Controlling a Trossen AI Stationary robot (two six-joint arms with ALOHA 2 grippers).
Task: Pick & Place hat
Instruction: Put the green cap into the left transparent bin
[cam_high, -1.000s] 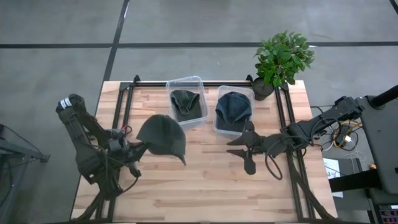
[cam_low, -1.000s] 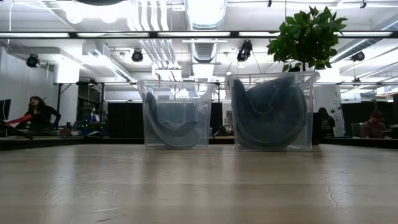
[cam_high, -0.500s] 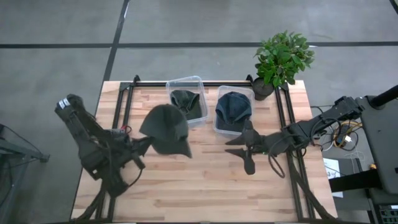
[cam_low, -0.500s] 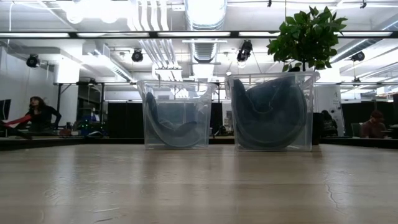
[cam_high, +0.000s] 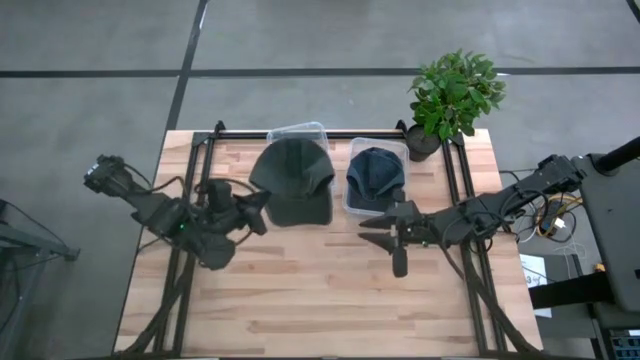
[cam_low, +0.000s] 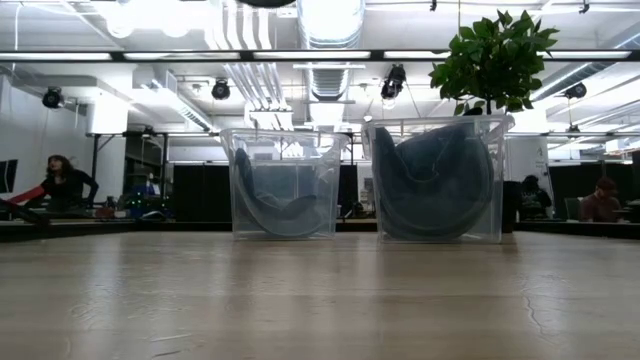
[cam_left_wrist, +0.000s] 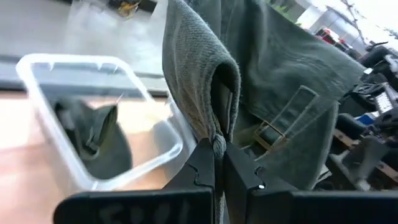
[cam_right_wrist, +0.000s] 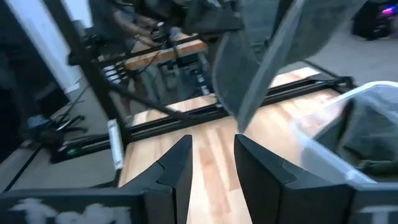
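Note:
A dark green cap (cam_high: 292, 178) hangs in the air over the left clear bin (cam_high: 300, 128), held by my left gripper (cam_high: 262, 203), which is shut on it. In the left wrist view the cap (cam_left_wrist: 273, 68) fills the space ahead of the gripper (cam_left_wrist: 217, 155), with the bin (cam_left_wrist: 43, 68) below holding another dark cap (cam_left_wrist: 93, 134). My right gripper (cam_high: 380, 232) hovers open near the right bin (cam_high: 352, 205), which holds a blue cap (cam_high: 376, 172). It touches nothing. My left gripper pinches a folded edge of the green cap's cloth (cam_left_wrist: 214, 127) between its two fingers, with more than one layer in the fold. The fingers come roughly level from the table's left side. The cap is lifted clear of the table and hangs above the left bin.
Both bins (cam_low: 283, 185) (cam_low: 437, 180) stand side by side at the table's far edge. A potted plant (cam_high: 455, 92) stands at the far right corner. Black frame rails (cam_high: 452, 190) run along the sides. Bare wood lies toward the near edge (cam_high: 320, 300).
My left gripper has swung from the table's left part toward the far edge and the right, carrying the green cap up off the table's middle and over the left bin. The cap has turned about as it went. My right gripper has shifted slightly toward the far edge.

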